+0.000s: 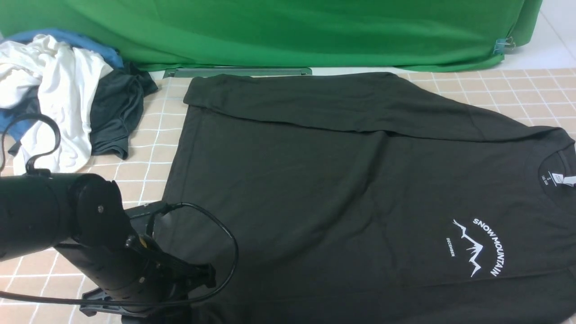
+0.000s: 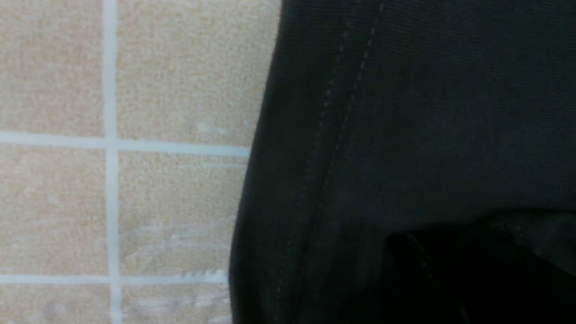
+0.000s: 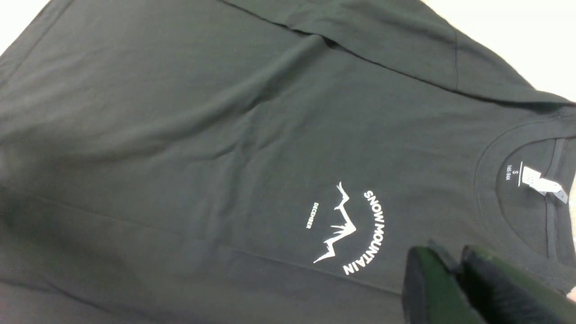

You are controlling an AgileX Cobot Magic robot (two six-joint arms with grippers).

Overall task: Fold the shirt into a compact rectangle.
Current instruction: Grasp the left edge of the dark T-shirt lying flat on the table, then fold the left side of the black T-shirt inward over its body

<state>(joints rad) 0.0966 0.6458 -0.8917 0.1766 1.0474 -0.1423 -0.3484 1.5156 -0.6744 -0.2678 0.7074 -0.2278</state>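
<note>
Presently my left gripper sits low at the near-left corner of the shirt, right at its hem; whether it is spread or pinching cloth I cannot tell; right gripper hovers beside the print, fingers slightly apart, empty; shirt lies flat on the tiled table, long axis left to right, collar pointing right, hem left; far edge already folded in; near edge next, I judge.

On my left a crumpled white garment lies heaped over a blue cloth, a dark grey garment beside it, on the beige checked tabletop. Ahead hangs a green fabric backdrop.
</note>
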